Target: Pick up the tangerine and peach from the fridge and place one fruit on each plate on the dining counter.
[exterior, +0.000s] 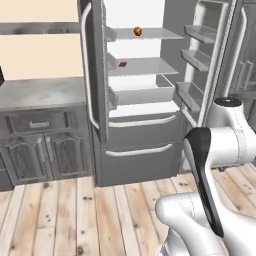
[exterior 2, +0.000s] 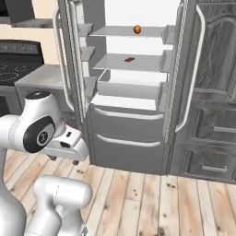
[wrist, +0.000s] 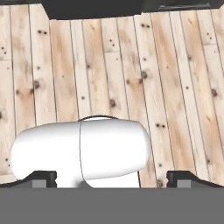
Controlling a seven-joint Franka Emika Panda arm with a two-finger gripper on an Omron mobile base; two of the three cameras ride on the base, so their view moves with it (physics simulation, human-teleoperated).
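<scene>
Tall grey steel fridge (exterior: pixel 135 100) doors swung wide. Small round orange fruit (exterior: pixel 137 31) seen on top shelf, dark reddish item (exterior: pixel 122 64) one shelf down. Gripper (wrist: pixel 112 178) aimed at floor, fingertips spread, nothing held. Risk: long high reach, shelf edge or door bins clipped, fruit nudged rearward.

Open fridge (exterior: pixel 140 130); orange fruit (exterior: pixel 137 31) on top shelf.

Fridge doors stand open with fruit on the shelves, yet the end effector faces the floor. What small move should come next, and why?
Probably drive the base closer to the fridge, with the arm kept folded. Its fingertips stand wide apart and hold nothing, with floor planks ahead of them. The orange fruit sits on the top shelf, well above the folded arm, and a small red item lies one shelf down.
</scene>
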